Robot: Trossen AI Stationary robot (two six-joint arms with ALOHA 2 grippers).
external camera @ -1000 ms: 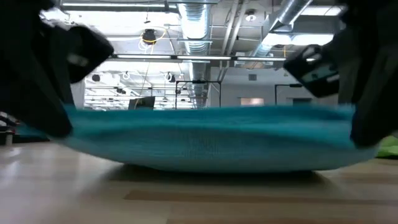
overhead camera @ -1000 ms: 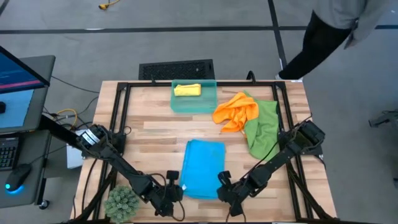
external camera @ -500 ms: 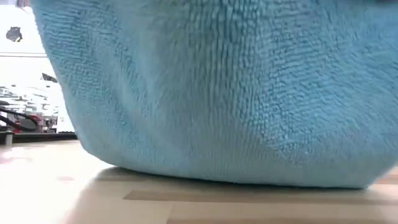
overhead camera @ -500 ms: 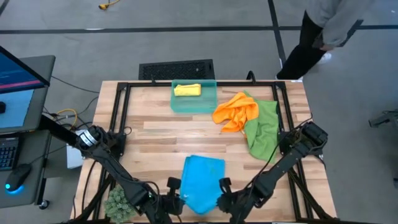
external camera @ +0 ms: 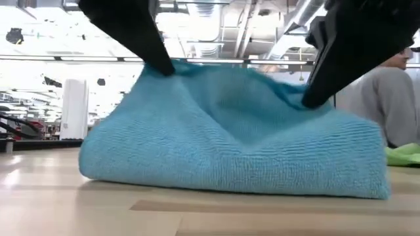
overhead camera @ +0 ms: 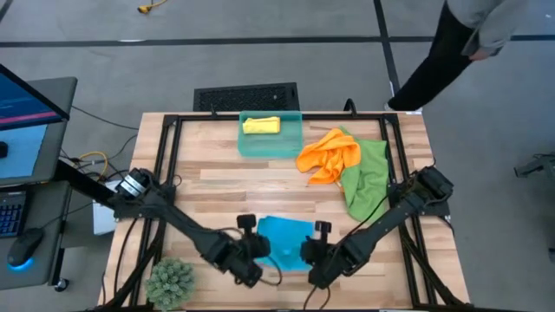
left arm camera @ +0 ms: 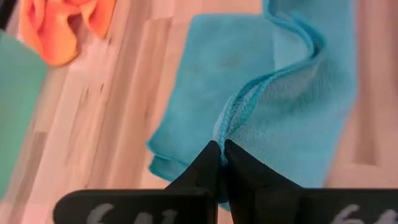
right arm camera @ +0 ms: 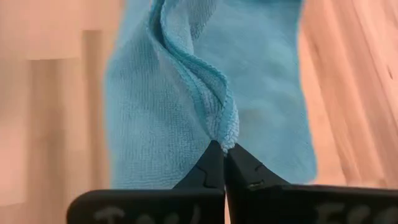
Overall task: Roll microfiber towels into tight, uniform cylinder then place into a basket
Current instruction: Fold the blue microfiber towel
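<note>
A bright blue towel (overhead camera: 284, 241) lies near the table's front edge, its near end raised and doubled over the rest (external camera: 230, 151). My left gripper (left arm camera: 222, 154) and my right gripper (right arm camera: 222, 149) are each shut on its raised hem, left (overhead camera: 260, 246) and right (overhead camera: 309, 251) of the towel. The teal basket (overhead camera: 290, 143) stands at the far middle with a rolled yellow towel (overhead camera: 261, 126) inside. An orange towel (overhead camera: 329, 154) and a green towel (overhead camera: 366, 180) lie crumpled at the right, the orange partly on the green. My left gripper pinches the blue towel's hemmed edge (left arm camera: 232, 121) between its two fingertips, slanting down from the near left. That edge is lifted (external camera: 172, 68) and the cloth sags slack toward the other grip. My right gripper pinches the same hemmed edge (right arm camera: 227, 132) at its fingertips, slanting down from the near right. Its corner (external camera: 303, 98) is held up off the table while the towel's lower layer rests on the wood.
A small green plant (overhead camera: 169, 282) stands at the near left corner. A dark grate (overhead camera: 246, 97) lies on the floor beyond the basket. A person (overhead camera: 460, 43) stands past the far right corner. Bare wood (overhead camera: 217, 186) lies between basket and blue towel.
Both grippers have risen with the towel's near edge and carried it toward the far edge, tipping as they went. The near half has folded over the far half, which stayed on the table; the towel looks shorter from above.
</note>
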